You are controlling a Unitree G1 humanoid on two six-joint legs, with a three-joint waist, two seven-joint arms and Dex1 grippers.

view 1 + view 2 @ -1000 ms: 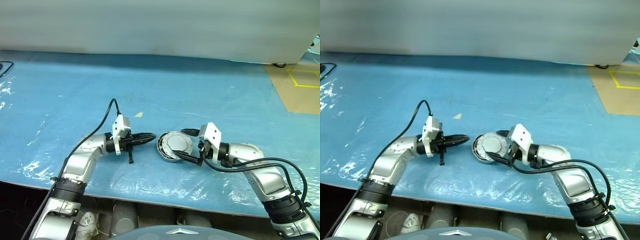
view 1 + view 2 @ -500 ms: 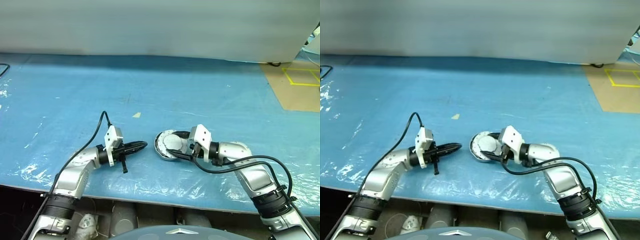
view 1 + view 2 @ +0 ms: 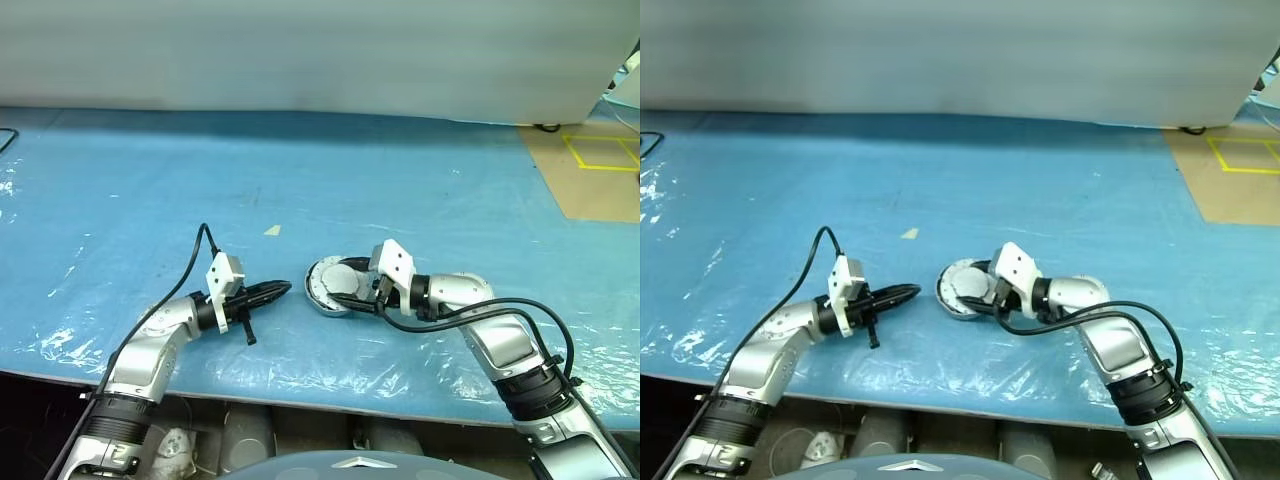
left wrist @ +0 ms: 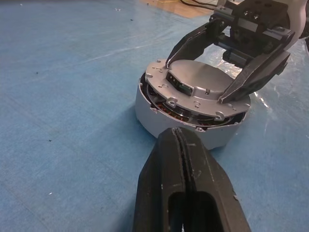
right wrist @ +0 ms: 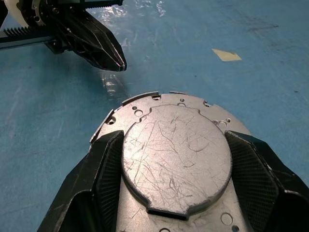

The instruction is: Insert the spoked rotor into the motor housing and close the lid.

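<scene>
The left tool [image 3: 280, 291] lies low over the blue, plastic-covered tabletop [image 3: 130, 200], its two black fingers [image 4: 186, 179] clenched tight against each other with nothing between them, the tips pointing toward the housing [image 4: 154, 108] and stopping just short of its grey wall. The housing sits flat on the tabletop between the two tools. The lid [image 4: 200, 89] rests on top of it with the smooth, scratched silver face up, but not fully seated: on the side toward the left tool it is tilted up a little, and through the gap a band of copper-brown windings [image 4: 181, 116] shows under its rim. The right tool [image 3: 352, 287] reaches in from the opposite side, angled slightly downward, with its fingers [image 5: 104, 166] spread wide on either side of the raised centre plate of the lid; the fingers lie against the plate's two edges, grasping the lid. Small holes and notches dot the lid's outer ring [image 5: 140, 108]. The rotor cannot be made out; whether it lies under the lid cannot be told. Beyond the housing, a small pale scrap of tape [image 3: 273, 230] lies on the tabletop, well apart from the tools. Farther off, at the right, a tan floor area with yellow line markings [image 3: 600, 150] borders the blue cover.
</scene>
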